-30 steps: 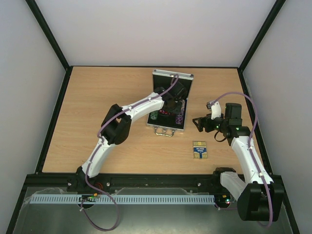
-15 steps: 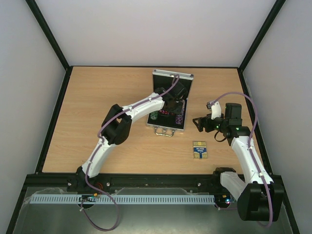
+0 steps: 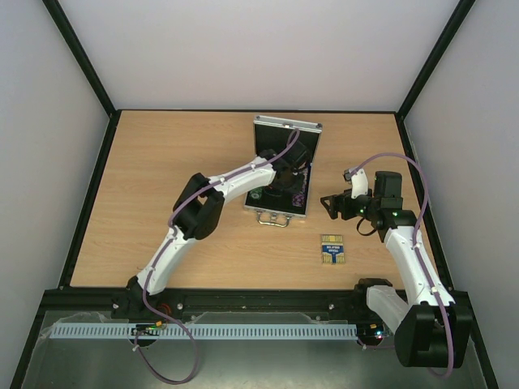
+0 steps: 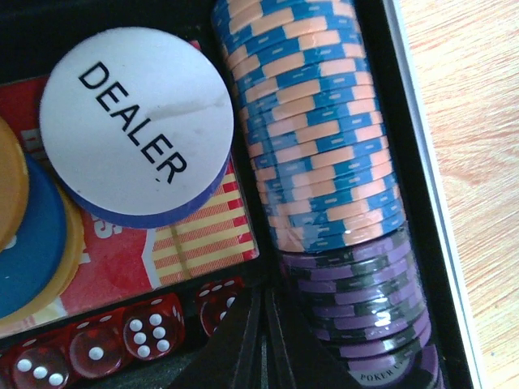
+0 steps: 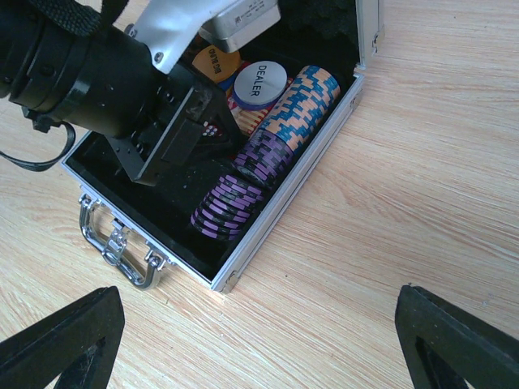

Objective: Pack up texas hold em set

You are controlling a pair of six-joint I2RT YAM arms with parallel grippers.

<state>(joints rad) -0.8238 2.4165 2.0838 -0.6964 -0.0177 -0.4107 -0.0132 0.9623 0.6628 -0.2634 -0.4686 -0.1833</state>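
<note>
Left wrist view: left gripper, its fingers pressed almost together, sits inside the open silver case, beside red dice, a white dealer button and a row of poker chips. Right gripper hovers nearby, spread wide. Card box lies on the worktop, apart from the case.

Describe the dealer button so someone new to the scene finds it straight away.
Look in the open silver aluminium case on the wooden table. Beside its row of blue-and-orange striped poker chips, a flat white round disc lies over a red-and-yellow striped card pack. It alone is printed DEALER in black.
</note>
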